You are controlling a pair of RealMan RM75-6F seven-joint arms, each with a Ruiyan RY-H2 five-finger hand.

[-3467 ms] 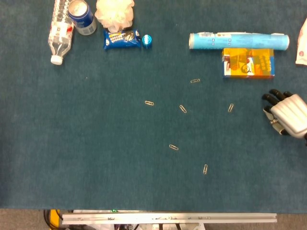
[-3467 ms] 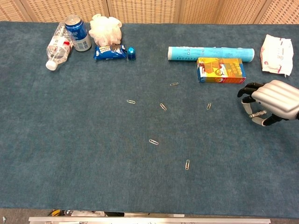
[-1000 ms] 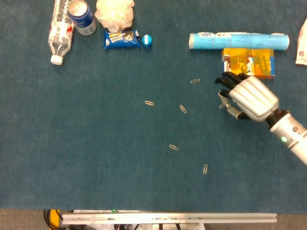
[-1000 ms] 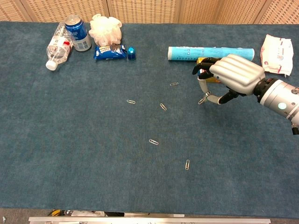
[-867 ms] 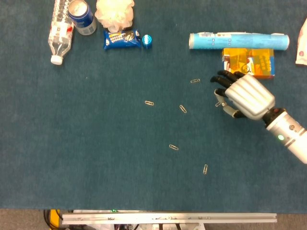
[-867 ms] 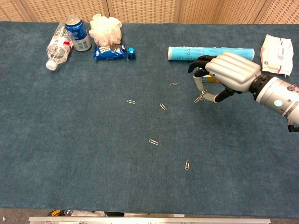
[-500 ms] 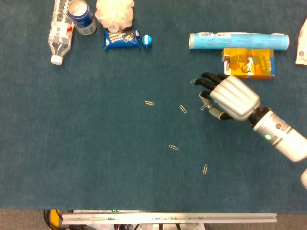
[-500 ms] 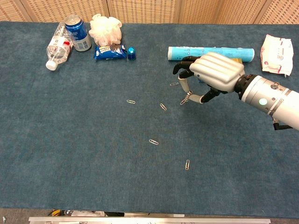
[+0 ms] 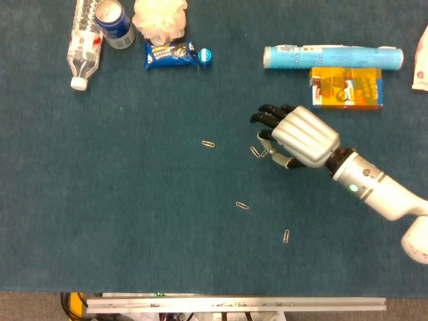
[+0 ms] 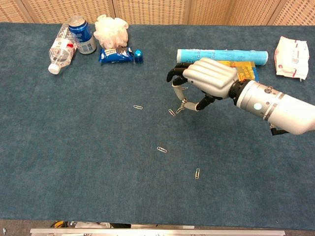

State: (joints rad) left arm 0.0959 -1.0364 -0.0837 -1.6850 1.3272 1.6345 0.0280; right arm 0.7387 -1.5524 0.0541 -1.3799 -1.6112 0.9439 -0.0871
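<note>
**Small stack of metal beads in a fingertip pinch, a clip hanging from it, right hand point(image 10: 206, 78) low over the cloth**

Right hand only; left hand nowhere in either view. Palm down over the blue table point(image 9: 134, 221), fingers curled in, thumb and one fingertip nipped together on the bead stack. Nothing else in the grasp. The clip hangs just below the fingertips, clear of the cloth or barely so; cannot tell which from the head view.

Loose clip point(image 10: 171, 112) on the cloth just beside the fingertips, on the thumb side, very close to the hanging one. Second clip point(image 10: 183, 88) half hidden under the fingers. Three more clips point(image 9: 242, 205) scattered well apart, out ahead of the fingertips and on the thumb side. Orange box point(image 9: 346, 87) and blue tube point(image 9: 332, 57) behind the knuckles, beyond the wrist.

Risks, as judged:
- Small beads, small contact: likely to slip or swivel out with any easing of the pinch.
- Could snag or nudge the loose clip if carried lower.
- If the clip is dropped, hard to tell from its neighbours.
</note>
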